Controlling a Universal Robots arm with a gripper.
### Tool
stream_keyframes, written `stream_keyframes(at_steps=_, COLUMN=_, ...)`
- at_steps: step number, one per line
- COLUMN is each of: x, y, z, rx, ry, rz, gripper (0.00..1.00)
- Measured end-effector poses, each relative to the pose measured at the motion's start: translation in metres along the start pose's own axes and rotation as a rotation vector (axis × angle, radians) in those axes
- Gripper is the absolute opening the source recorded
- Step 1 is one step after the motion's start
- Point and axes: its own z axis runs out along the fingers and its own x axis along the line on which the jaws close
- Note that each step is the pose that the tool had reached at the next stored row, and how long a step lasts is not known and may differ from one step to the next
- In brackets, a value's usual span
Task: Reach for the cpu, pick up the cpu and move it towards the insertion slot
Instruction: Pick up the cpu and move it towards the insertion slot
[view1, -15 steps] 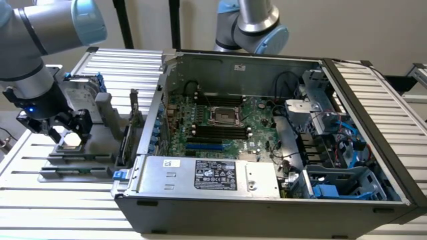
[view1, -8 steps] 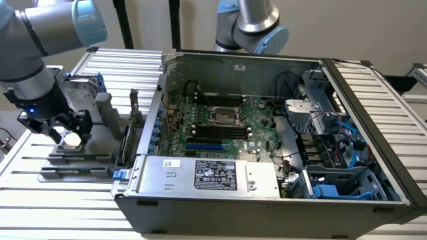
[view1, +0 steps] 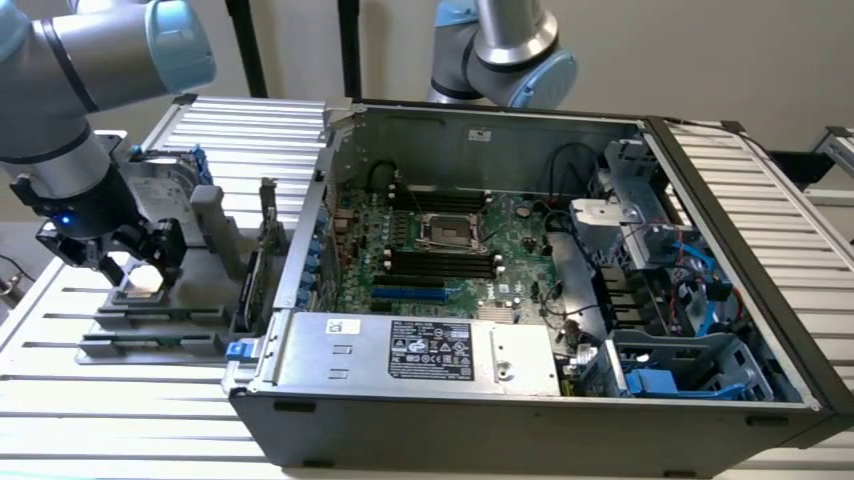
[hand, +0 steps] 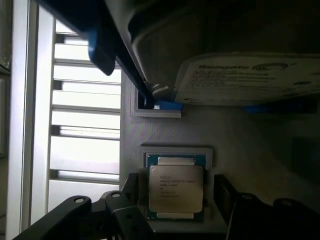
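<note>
Silvery cpu lies flat — spread gripper flanks its longer sides.

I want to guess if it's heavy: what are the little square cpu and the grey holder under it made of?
The cpu top looks like metal: silvery-grey and smooth with a dull shine, and small text is printed on it. The greenish rim around it is probably circuit board. The grey holder looks like matte plastic; faint fine lines cross its surface, so it may be printed.
</note>
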Motion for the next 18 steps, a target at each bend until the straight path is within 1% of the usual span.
stream_keyframes(at_steps=11, x=0.0011, y=-0.0001, z=0.0013, rx=-0.0004, ry=0.0031, rz=0.0, gripper=0.71)
stream_keyframes(at_steps=16, x=0.0008, y=-0.0003, z=-0.0052, rx=-0.0005, ry=0.0047, rz=0.0, gripper=0.71)
stream_keyframes(at_steps=18, x=0.0009, y=-0.0022, z=-0.0053, rx=-0.0011, ry=0.0056, rz=0.0, gripper=0.71)
